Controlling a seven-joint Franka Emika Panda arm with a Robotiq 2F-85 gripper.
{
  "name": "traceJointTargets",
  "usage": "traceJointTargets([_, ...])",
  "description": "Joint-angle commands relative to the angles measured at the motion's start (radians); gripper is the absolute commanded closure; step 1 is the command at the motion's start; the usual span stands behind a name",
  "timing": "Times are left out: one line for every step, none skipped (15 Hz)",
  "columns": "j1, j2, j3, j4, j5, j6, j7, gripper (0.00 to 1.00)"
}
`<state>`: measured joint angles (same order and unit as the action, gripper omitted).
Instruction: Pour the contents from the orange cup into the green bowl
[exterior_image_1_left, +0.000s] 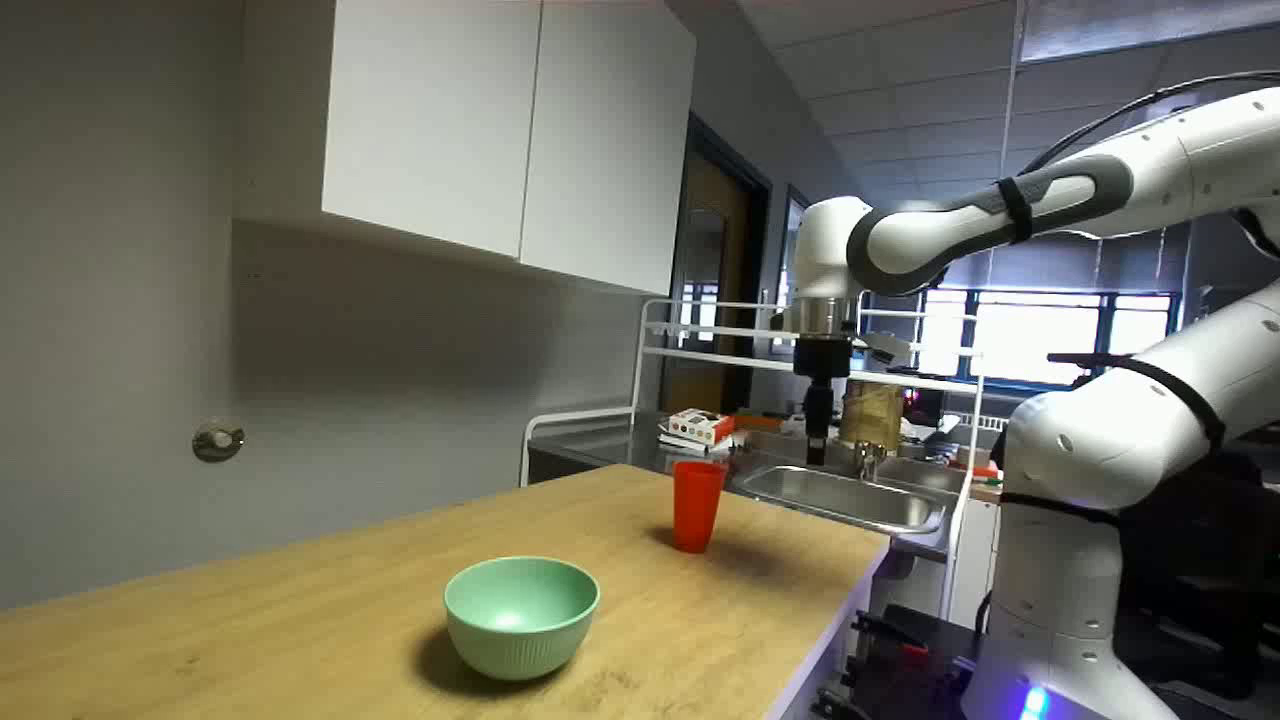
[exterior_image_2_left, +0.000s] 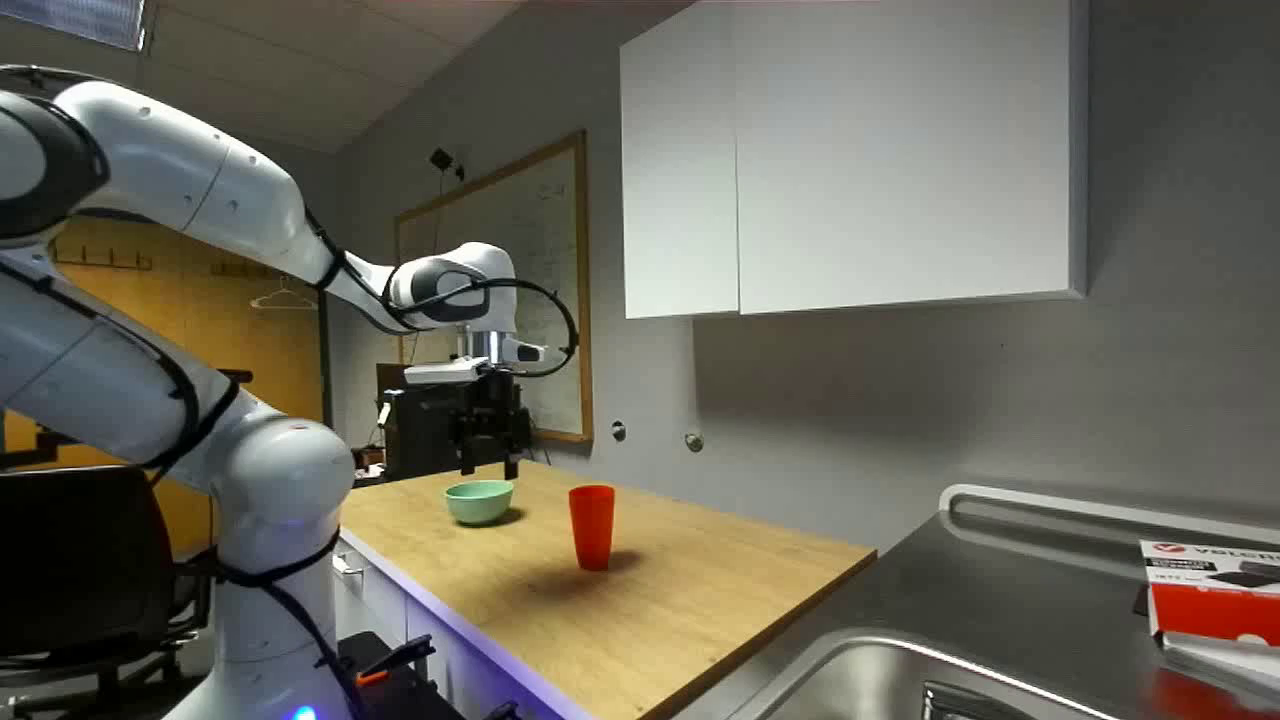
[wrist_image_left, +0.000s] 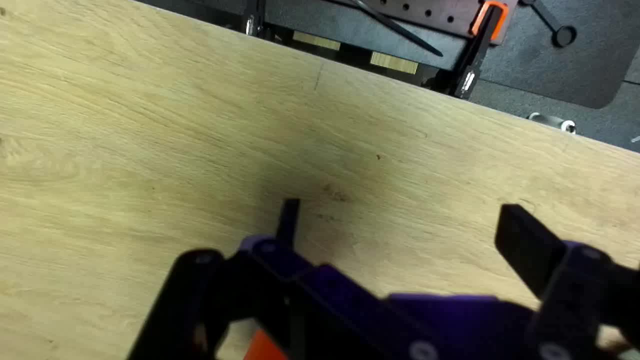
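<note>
The orange cup (exterior_image_1_left: 698, 508) stands upright on the wooden table; it also shows in an exterior view (exterior_image_2_left: 592, 528). Its contents are hidden. The green bowl (exterior_image_1_left: 520, 630) sits upright on the same table, apart from the cup, and shows in an exterior view (exterior_image_2_left: 480, 502). Its visible inside looks bare. My gripper (exterior_image_1_left: 817, 455) points down, above the table and apart from cup and bowl; it also shows in an exterior view (exterior_image_2_left: 490, 470). In the wrist view its fingers (wrist_image_left: 400, 206) are spread with nothing between them. A small piece of the cup (wrist_image_left: 264, 348) shows behind the left finger.
The wooden table (exterior_image_1_left: 330, 610) ends by a steel sink (exterior_image_1_left: 845, 495) with a faucet. A white wire rack (exterior_image_1_left: 640, 370) stands there. Wall cabinets (exterior_image_2_left: 850, 160) hang above the table. Black clamps (wrist_image_left: 470, 75) lie at the table's edge. A red and white box (exterior_image_2_left: 1215, 600) lies beside the sink.
</note>
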<state>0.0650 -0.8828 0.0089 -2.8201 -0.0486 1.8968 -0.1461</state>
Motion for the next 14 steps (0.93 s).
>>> traceJointTargets([0.005,0.002,-0.004,-0.003,-0.003,-0.005,0.004,0.0])
traceJointTargets([0.005,0.004,-0.004,-0.008,-0.003,-0.006,0.004,0.0])
traceJointTargets([0.005,0.008,-0.004,-0.01,-0.003,-0.006,0.004,0.0])
traceJointTargets([0.005,0.011,-0.004,-0.01,-0.003,-0.006,0.004,0.0])
traceJointTargets([0.005,0.013,-0.004,-0.01,-0.003,-0.006,0.003,0.0])
traceJointTargets([0.005,0.014,-0.004,-0.01,-0.003,-0.006,0.003,0.0])
traceJointTargets([0.005,0.014,-0.004,-0.01,-0.003,-0.006,0.003,0.0])
traceJointTargets([0.005,0.014,-0.004,-0.01,-0.003,-0.006,0.003,0.0])
traceJointTargets([0.005,0.014,-0.004,-0.01,-0.003,-0.006,0.003,0.0])
traceJointTargets([0.005,0.014,-0.004,-0.01,-0.003,-0.006,0.003,0.0])
traceJointTargets([0.005,0.014,-0.004,-0.01,-0.003,-0.006,0.003,0.0])
traceJointTargets([0.005,0.014,-0.004,-0.01,-0.003,-0.006,0.003,0.0])
traceJointTargets([0.004,0.022,-0.003,-0.006,-0.003,-0.002,0.007,0.0])
traceJointTargets([0.002,0.035,-0.003,0.001,-0.004,0.003,0.01,0.0])
